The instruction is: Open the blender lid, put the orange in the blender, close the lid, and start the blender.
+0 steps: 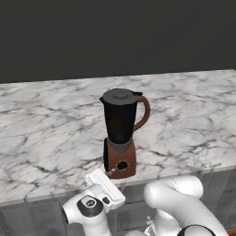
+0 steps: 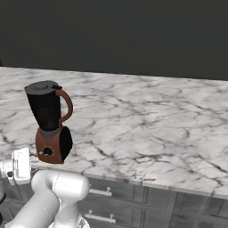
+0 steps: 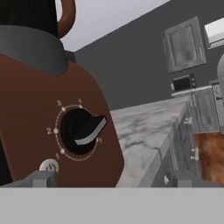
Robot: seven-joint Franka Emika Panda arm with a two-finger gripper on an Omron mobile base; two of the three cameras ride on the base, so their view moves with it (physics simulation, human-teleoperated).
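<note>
The end effector (image 3: 111, 177) stands spread wide with nothing between its tips, low at the tabletop (image 1: 55, 133) edge. Directly ahead and very close is the blender (image 1: 120, 133), its reddish-brown base facing the tips. The round black dial (image 3: 81, 131) lies just above and left of the midline, so a short forward reach, I judge, meets it. Above, the blender lid (image 1: 120, 96) sits on the jar.

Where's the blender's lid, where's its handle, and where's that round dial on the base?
blender lid (image 1: 120, 96): left base view, centre knob.
handle (image 1: 145, 115): left base view, outer curve.
dial (image 3: 81, 131): hand view, black pointer knob.
</note>
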